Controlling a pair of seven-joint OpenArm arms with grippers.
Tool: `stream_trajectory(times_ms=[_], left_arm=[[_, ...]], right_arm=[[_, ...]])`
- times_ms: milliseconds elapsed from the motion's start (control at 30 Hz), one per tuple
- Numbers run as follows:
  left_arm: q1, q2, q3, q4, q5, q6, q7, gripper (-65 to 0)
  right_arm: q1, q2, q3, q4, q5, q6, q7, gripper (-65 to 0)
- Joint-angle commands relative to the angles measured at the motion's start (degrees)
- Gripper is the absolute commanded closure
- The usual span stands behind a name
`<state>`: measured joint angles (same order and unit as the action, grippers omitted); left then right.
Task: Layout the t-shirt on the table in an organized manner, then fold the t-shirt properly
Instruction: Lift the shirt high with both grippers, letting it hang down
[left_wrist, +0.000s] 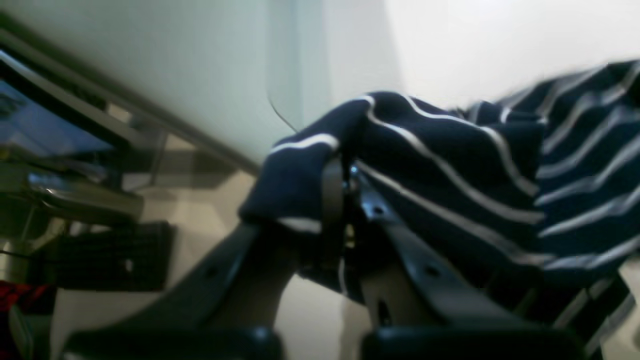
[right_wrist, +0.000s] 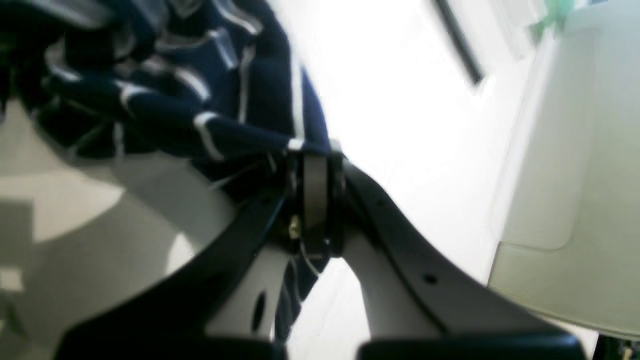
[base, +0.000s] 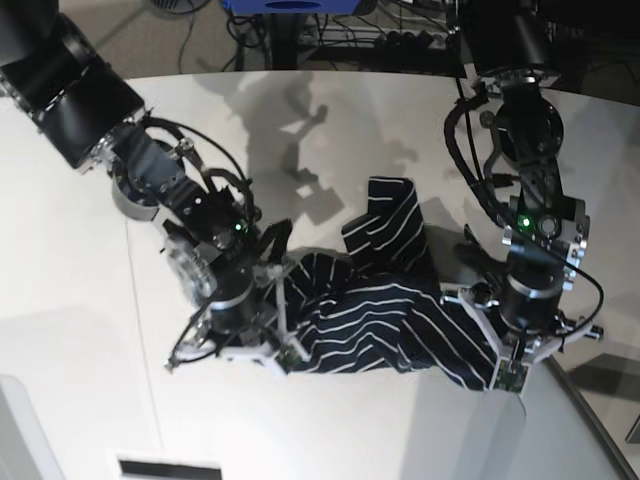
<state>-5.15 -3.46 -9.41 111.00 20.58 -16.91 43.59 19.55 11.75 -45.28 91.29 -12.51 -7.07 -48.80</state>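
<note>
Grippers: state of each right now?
Left gripper: shut on the t-shirt, fabric pinched between its jaws.
Right gripper: shut on the t-shirt, gripping an edge.

t-shirt (base: 375, 315): dark navy, thin white stripes, evenly spaced; bunched between both sets of jaws
bench (base: 330, 430): plain white, thin dark seam
arms: black, small green lights above the jaws
</note>
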Motion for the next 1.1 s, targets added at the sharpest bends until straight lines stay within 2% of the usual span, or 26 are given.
stream_trajectory(times_ms=[0,200,367,600,667,733,833,933,1000,1067], left_arm=[[-1.58,-1.15,-0.04,1.04,0.21,0.51,-1.26,0.0],[-4.57,-1.59,-0.13,-0.01,0.12,0.51,-1.26,0.0],[-6.24,-1.77,-0.13,0.08,0.21,0.51,-1.26,0.0],[-10.19,-2.91,0.13,0.25,0.12,0.51,-1.18,0.0],[-11.95,-2.91,0.13,0.25,0.12,0.51,-1.18,0.0],[-13.45,-2.47,0.13,0.25,0.12,0.51,-1.09,0.0],[-16.96,-2.38,0.66,0.25,-0.31,0.51,3.57,0.0],[-20.83,-2.29,0.66,0.16,-0.31,0.51,6.38,0.0],[-23.38,-2.29,0.75,0.25,-0.31,0.51,6.74,0.0],[-25.67,-2.38,0.75,0.08,-0.31,0.51,6.82,0.0]], right_arm=[[2.03,0.87,0.49,2.47,-1.16,-0.53,-0.3,0.0],[5.28,4.21,0.49,8.1,-1.25,-0.53,-3.56,0.0],[7.13,7.37,0.49,8.36,-1.25,-0.53,-3.2,0.0],[12.32,13.88,0.57,10.91,-1.16,0.43,-3.2,0.0],[13.81,15.02,2.86,11.18,-1.07,3.77,-3.2,0.0],[13.9,15.02,8.13,11.18,-1.07,7.38,-3.2,0.0],[14.69,15.02,15.96,11.26,-1.07,14.24,-2.59,0.0],[15.39,15.02,22.02,11.26,-1.25,19.25,-0.39,0.0],[17.33,15.28,24.66,11.26,-1.33,22.76,-0.22,0.0],[18.91,15.37,25.89,11.26,-1.33,24.87,-0.22,0.0]])
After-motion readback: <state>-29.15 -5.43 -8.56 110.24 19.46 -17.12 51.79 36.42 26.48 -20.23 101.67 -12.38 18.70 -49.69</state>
